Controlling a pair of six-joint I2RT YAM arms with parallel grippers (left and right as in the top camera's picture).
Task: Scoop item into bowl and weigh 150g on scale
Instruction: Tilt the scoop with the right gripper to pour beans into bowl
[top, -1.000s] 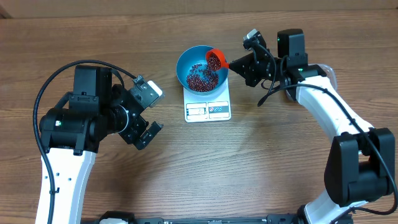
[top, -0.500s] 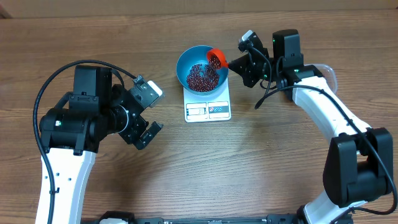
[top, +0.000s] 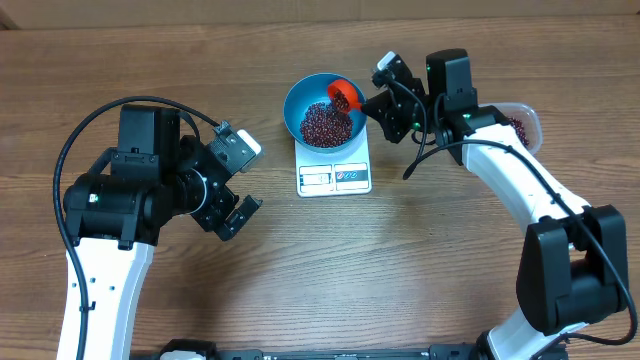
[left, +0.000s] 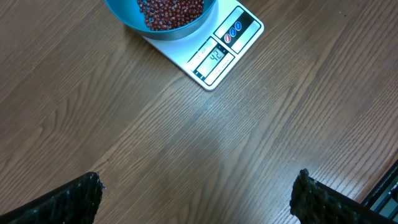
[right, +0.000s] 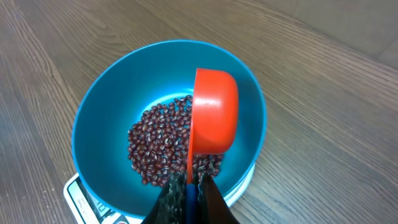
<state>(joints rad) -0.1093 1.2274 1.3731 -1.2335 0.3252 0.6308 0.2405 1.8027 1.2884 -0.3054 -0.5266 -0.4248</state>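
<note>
Though the scale (top: 335, 177) readout is too blurred to read, one blue bowl (top: 298, 98) sits on it, covering most of its top.
Right gripper (top: 370, 102) clenched on the handle of one red-orange cup (right: 214, 112), tipped sideways over the bowl; beans (top: 326, 124) piled inside. One clear tub (top: 533, 122) half-hidden behind right arm. Left gripper (top: 245, 182) spread wide, holding nothing, hovering left of scale.
</note>
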